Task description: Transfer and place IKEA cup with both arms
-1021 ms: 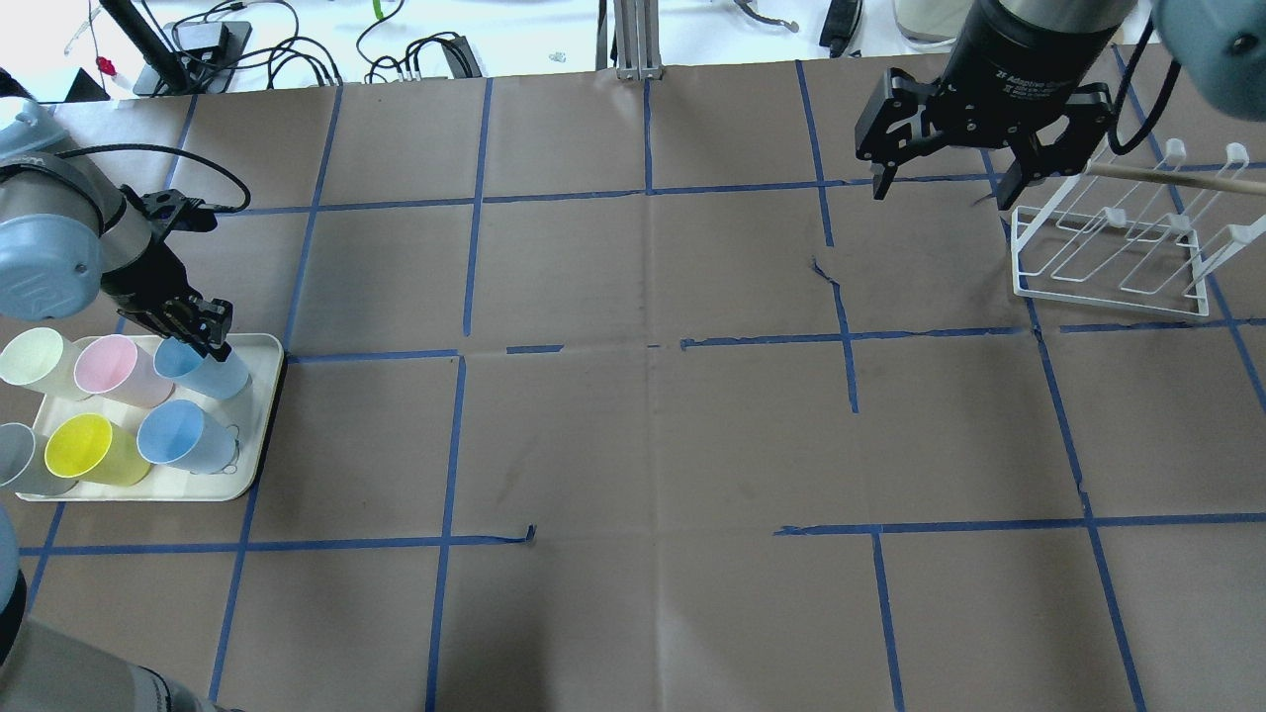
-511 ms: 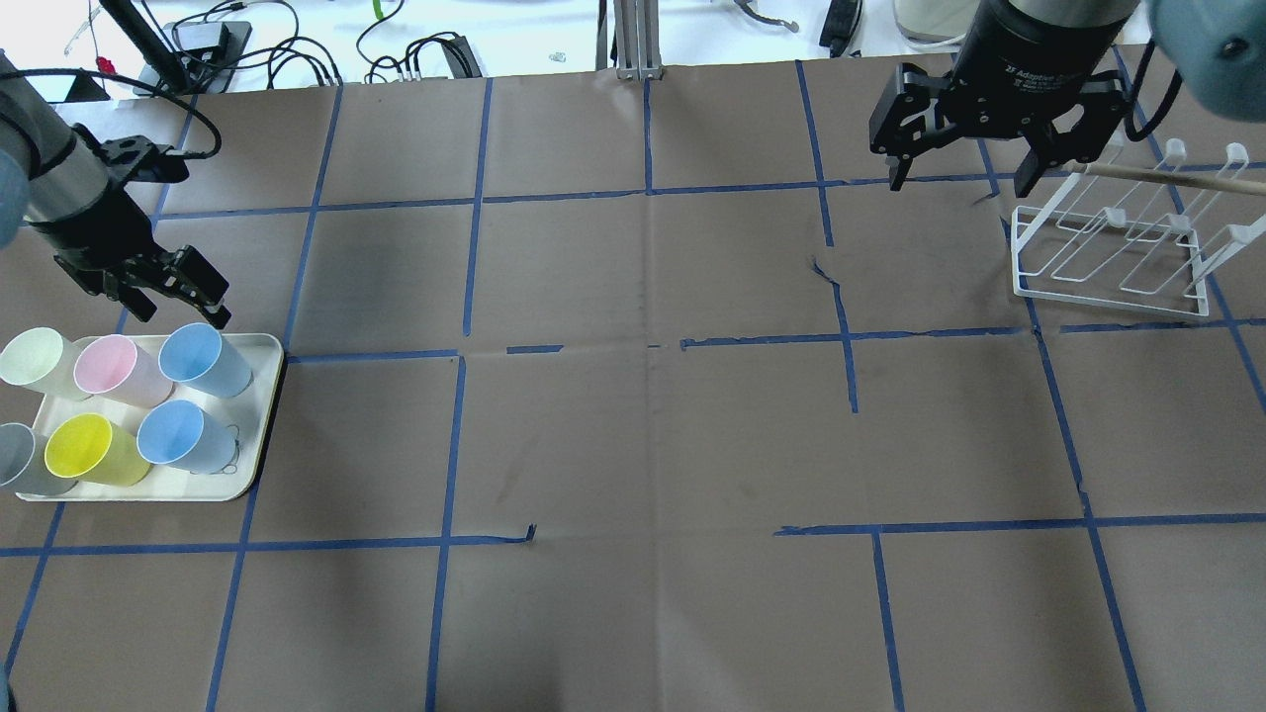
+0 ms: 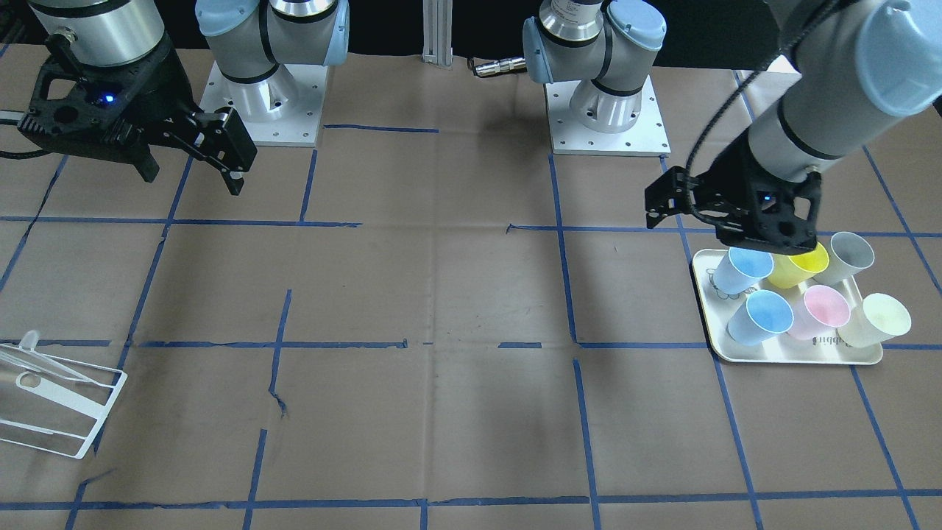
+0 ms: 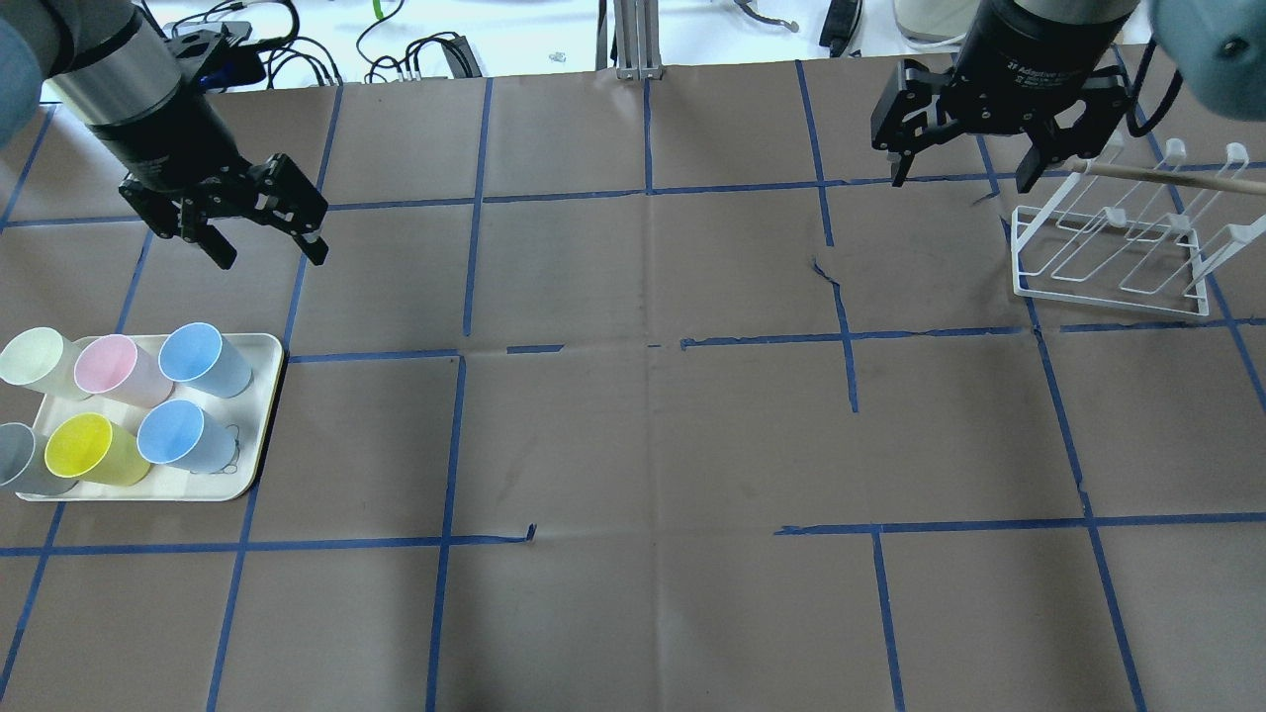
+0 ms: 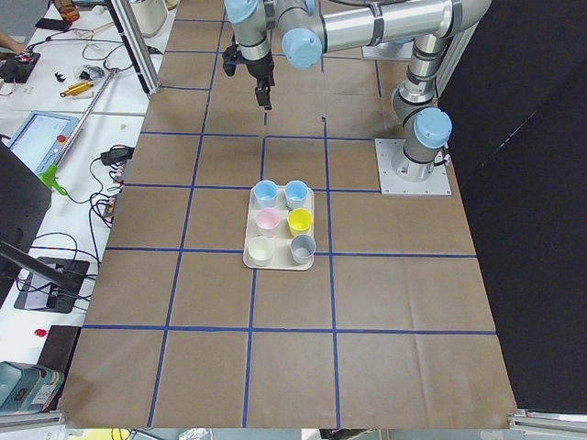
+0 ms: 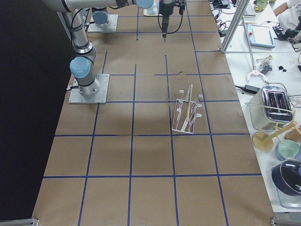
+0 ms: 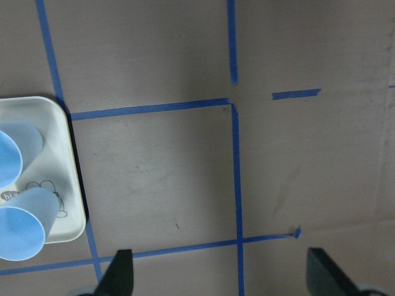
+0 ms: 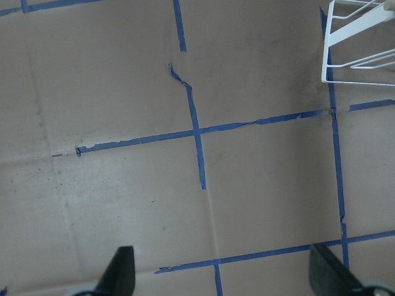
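Note:
Two pale blue cups stand upright on the white tray (image 4: 255, 435): the far one (image 4: 203, 359) and the near one (image 4: 183, 435). Both show in the front view, the far one (image 3: 762, 316) and the near one (image 3: 739, 269), and at the left edge of the left wrist view (image 7: 21, 231). My left gripper (image 4: 272, 259) is open and empty. It hangs high over the table beyond the tray, apart from the cups. My right gripper (image 4: 959, 183) is open and empty, high over the far right beside the rack.
The tray also holds a yellow cup (image 4: 84, 447), a pink cup (image 4: 114, 368), a cream cup (image 4: 35, 358) and a grey cup (image 4: 15, 460). A white wire rack (image 4: 1113, 247) with a wooden stick stands at the far right. Brown paper with blue tape lines covers the table.
My left gripper was down at the far blue cup. It has risen and moved away toward the far side, open, and the cup stays on the tray. The right gripper has barely moved.

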`<state>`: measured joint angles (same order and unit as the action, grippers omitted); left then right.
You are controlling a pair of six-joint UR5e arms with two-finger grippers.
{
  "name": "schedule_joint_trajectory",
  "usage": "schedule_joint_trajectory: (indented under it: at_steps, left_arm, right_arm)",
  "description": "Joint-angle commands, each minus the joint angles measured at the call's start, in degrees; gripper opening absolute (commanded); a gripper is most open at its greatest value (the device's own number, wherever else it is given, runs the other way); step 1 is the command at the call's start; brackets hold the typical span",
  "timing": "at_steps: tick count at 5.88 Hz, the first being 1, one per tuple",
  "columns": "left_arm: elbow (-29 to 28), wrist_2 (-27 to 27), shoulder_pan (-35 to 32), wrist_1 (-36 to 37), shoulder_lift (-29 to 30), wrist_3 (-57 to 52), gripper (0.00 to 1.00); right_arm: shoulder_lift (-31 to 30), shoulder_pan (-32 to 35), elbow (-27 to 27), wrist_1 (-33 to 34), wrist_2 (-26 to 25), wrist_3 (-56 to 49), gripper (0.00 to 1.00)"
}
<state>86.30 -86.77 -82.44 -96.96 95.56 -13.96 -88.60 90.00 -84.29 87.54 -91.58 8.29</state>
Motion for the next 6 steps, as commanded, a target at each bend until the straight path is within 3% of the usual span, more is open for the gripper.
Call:
schedule_joint_trajectory:
  at_steps: [1, 5, 6]
  left_arm:
    - [-0.08, 0.72, -5.00, -0.07, -4.23, 2.26, 0.98]
    - [1.50, 0.29, -4.75, 1.33, -6.53, 1.56, 0.98]
    - [1.16, -3.71, -4.75, 1.51, -6.01, 3.22, 0.97]
  right_arm:
    - [0.00, 0.00, 0.00, -0.09, 0.00, -0.03, 1.00]
    - [0.00, 0.00, -0.09, -0.09, 0.00, -0.12, 1.00]
    - [0.00, 0.00, -0.09, -0.09, 0.00, -0.12, 1.00]
